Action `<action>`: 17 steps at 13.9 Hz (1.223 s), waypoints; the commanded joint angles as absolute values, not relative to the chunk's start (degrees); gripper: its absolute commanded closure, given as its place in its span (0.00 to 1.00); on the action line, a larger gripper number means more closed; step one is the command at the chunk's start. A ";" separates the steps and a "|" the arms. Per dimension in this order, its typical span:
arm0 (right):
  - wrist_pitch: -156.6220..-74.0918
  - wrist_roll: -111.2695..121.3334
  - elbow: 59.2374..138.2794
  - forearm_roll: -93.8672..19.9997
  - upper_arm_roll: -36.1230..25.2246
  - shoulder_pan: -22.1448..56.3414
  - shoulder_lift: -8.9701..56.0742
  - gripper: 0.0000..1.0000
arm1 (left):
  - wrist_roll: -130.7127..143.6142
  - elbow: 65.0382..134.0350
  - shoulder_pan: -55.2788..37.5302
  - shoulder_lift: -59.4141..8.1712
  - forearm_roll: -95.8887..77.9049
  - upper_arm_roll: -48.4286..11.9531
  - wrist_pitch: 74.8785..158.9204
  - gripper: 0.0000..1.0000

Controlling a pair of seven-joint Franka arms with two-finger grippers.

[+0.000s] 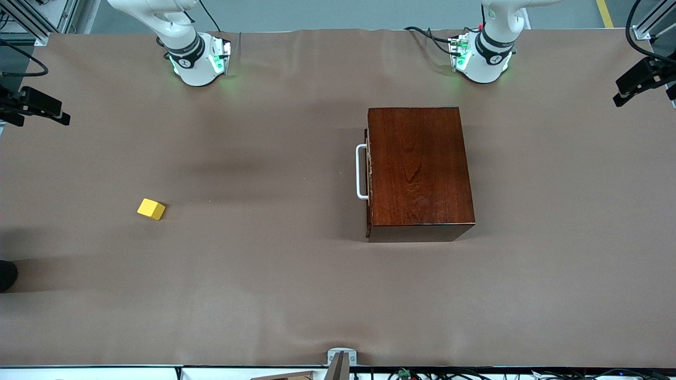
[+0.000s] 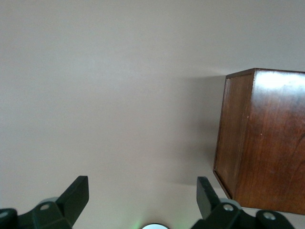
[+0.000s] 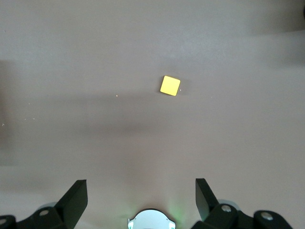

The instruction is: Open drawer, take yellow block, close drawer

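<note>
The dark reddish-brown wooden box [image 1: 417, 169] stands on the table toward the left arm's end. Its drawer is shut, with the white bar handle [image 1: 362, 171] facing the right arm's end. The yellow block [image 1: 151, 209] lies on the bare table toward the right arm's end, apart from the box. My right gripper [image 3: 141, 186] is open and empty, high over the table, with the block [image 3: 170, 86] below it. My left gripper [image 2: 142, 183] is open and empty, high over the table beside the box [image 2: 267, 143]. Both hands show in the front view.
Brown table cover [image 1: 264, 274] spans the view. My black grippers show at the view's two sides [image 1: 31, 105] [image 1: 641, 79]. A dark object [image 1: 6, 274] sits at the edge by the right arm's end. A small metal bracket [image 1: 340, 359] is at the near edge.
</note>
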State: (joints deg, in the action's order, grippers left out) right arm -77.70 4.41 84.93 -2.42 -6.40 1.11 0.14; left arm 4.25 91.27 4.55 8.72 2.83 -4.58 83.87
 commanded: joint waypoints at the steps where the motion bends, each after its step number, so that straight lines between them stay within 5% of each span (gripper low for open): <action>1: -77.70 5.27 86.31 -2.11 -6.15 0.62 -1.41 0.00 | 3.08 90.09 5.01 9.49 3.16 -5.19 80.18 0.00; 17: -77.61 5.27 85.96 -2.11 -5.80 1.05 -1.32 0.00 | 3.96 87.28 4.48 7.47 -1.32 -7.56 76.99 0.00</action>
